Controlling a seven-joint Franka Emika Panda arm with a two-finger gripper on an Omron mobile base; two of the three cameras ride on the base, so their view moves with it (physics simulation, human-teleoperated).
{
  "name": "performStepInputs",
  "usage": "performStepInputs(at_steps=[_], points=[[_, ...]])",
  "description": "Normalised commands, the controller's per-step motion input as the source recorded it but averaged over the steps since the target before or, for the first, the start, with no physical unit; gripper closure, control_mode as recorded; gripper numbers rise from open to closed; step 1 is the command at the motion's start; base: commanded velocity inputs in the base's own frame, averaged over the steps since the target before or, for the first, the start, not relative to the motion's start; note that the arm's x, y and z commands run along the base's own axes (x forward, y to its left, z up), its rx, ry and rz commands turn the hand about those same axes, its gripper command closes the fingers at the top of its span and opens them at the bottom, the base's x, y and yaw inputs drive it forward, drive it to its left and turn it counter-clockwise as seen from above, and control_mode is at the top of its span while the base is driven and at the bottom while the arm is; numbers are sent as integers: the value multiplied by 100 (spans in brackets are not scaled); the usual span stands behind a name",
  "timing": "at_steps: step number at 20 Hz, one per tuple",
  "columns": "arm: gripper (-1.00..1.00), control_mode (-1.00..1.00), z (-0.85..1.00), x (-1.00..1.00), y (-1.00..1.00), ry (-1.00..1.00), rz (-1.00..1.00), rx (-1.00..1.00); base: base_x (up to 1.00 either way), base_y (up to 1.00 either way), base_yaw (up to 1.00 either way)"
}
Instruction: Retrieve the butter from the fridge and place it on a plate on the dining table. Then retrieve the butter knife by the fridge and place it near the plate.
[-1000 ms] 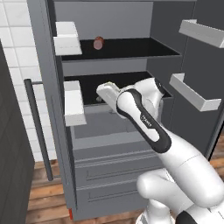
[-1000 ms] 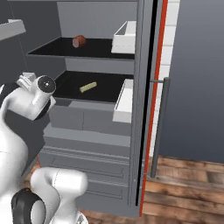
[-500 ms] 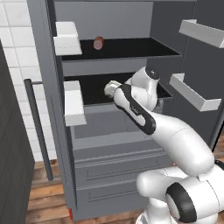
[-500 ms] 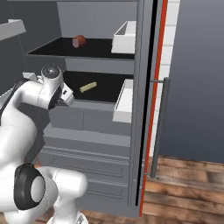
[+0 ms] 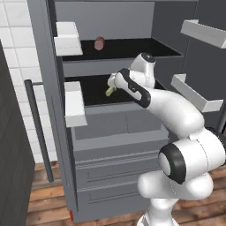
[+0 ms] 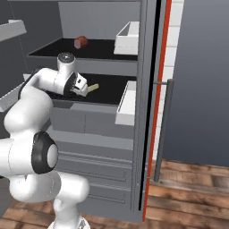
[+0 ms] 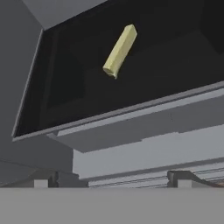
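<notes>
The first step is being carried out: the butter (image 7: 120, 51) is lying loose on the fridge (image 5: 110, 132) lower dark shelf, and the gripper (image 6: 82, 86) is being held just short of it, fingers spread wide and empty. Next, the hand is to be pushed further in over the shelf edge and closed across the stick's narrow sides

The butter (image 7: 120, 50), a pale yellow stick, lies flat on the black lower shelf. The grey fridge (image 5: 110, 132) stands open around it.
</notes>
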Motion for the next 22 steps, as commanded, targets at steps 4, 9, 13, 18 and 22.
performStepInputs(at_steps=[4,9,13,18,22], points=[[-100,-100,-41,44,1,-5,8,-32,0,0,0],[-100,-100,-13,64,7,2,-1,-21,0,0,0],[-100,-100,-17,49,2,1,-5,-5,0,0,0],[-100,-100,-39,58,4,-1,-2,0,0,0,0],[-100,-100,-54,68,10,-5,0,0,0,0,0]])
